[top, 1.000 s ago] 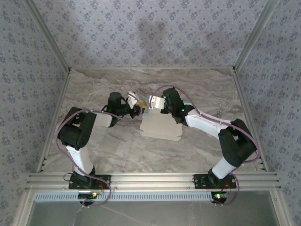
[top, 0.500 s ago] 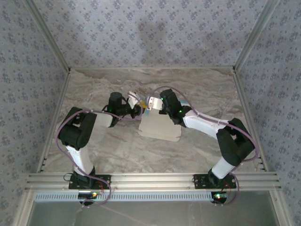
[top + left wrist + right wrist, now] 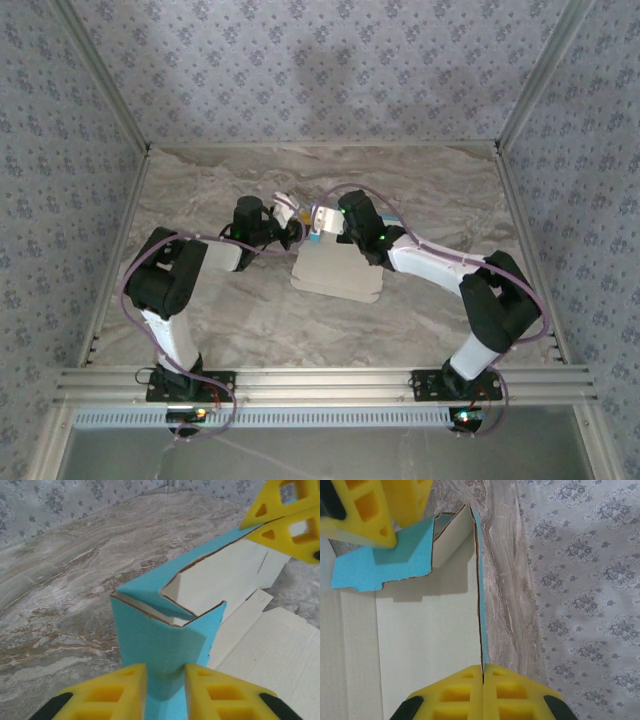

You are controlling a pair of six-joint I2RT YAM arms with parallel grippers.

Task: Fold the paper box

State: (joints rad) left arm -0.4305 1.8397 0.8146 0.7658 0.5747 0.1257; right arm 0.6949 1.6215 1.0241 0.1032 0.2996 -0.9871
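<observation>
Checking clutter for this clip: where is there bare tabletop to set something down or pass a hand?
Bare: the near strip of table between the paper box and the front rail, the far band below the back wall, and the far-right corner. Crowded: the centre, where the left gripper is open at the box's blue corner flap and the right gripper pinches the box's raised wall.

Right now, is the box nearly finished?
Not nearly. Done: one wall of the paper box stands up, with a blue corner flap bent round. In hand: the left hand is open at that flap, and the right hand pinches the wall. Left: the rest lies flat, beige side up, on the table.
</observation>
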